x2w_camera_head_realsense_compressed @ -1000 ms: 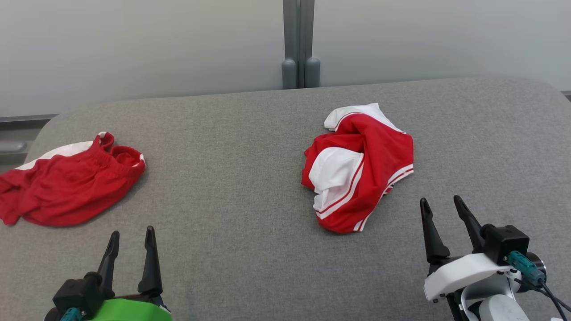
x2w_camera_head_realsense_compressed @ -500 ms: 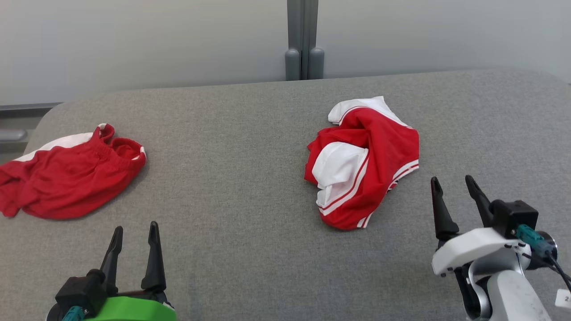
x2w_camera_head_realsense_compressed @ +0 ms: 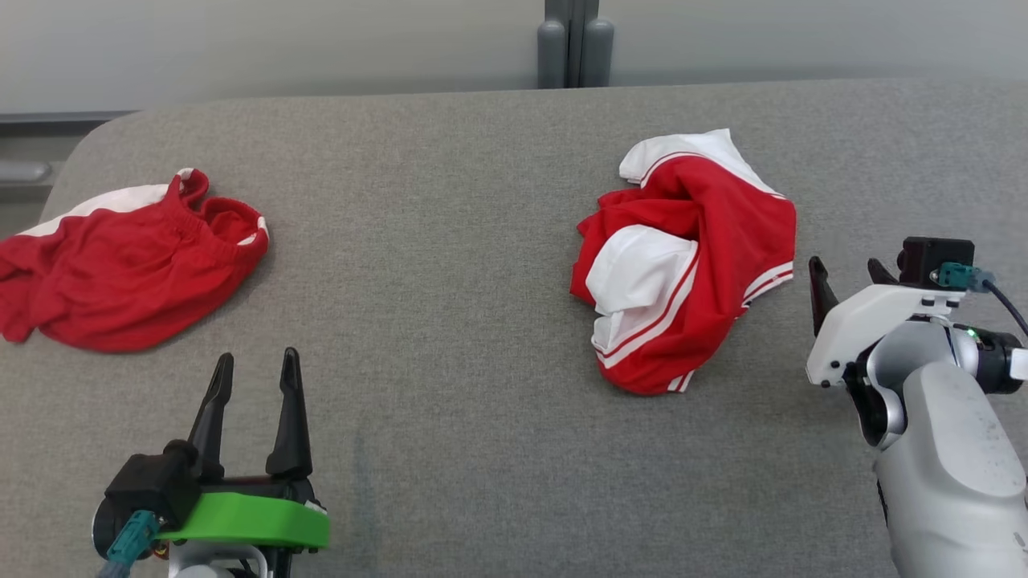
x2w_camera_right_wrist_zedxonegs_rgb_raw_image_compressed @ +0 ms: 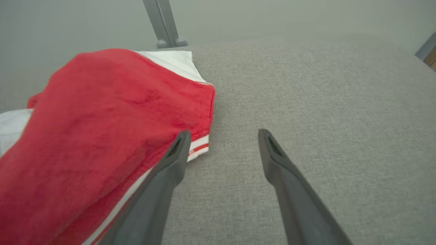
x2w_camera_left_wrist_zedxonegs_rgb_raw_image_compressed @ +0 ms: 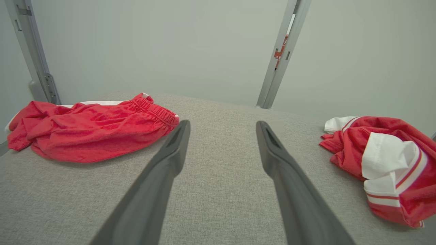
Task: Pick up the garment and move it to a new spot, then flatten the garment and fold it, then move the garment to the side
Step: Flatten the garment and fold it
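Grey fabric covers the wide surface (x2w_camera_head_realsense_compressed: 450, 241), which runs back to a pale wall (x2w_camera_head_realsense_compressed: 281, 40) with a grey post (x2w_camera_head_realsense_compressed: 574, 40). In front and slightly right of the post lies the crumpled red-and-white garment (x2w_camera_head_realsense_compressed: 691, 257). Red shorts (x2w_camera_head_realsense_compressed: 120, 273) lie far to its left. Farther right of the post, the right end effector (x2w_camera_head_realsense_compressed: 843, 263) hangs released and empty. The left end effector (x2w_camera_head_realsense_compressed: 257, 357), near and left of the post, is likewise released.

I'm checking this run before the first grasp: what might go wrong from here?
The crumpled red-and-white garment lies in layers; the open right gripper beside its striped edge may catch just one fold. A second red garment lies near the open left gripper and might be taken instead.
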